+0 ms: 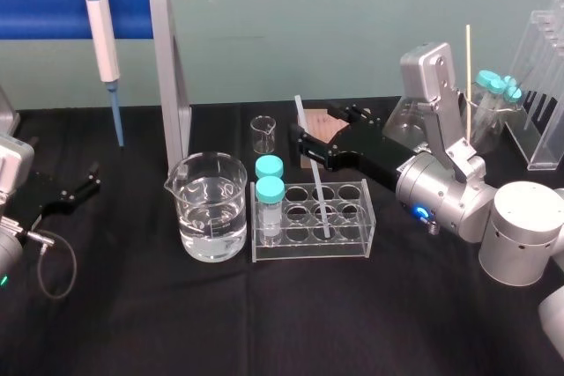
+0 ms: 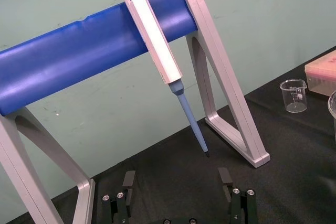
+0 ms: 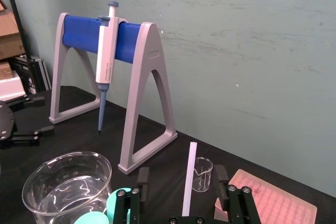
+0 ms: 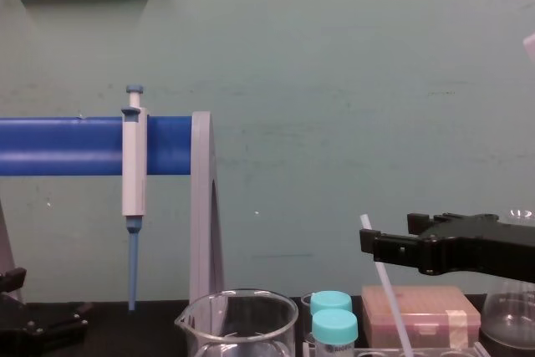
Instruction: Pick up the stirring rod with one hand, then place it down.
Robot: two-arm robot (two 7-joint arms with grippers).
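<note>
Now | R claw (image 3: 181, 178) wide round stirring rod (image 3: 190, 163) in rack (image 1: 308, 250) | L claw (image 2: 177, 177) wide, left

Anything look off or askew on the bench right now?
The stirring rod stands tilted in the clear tube rack, its top leaning toward the robot's left, between the open fingers of the right gripper. No spill or damage visible. The left gripper sits parked at the table's left.
</note>
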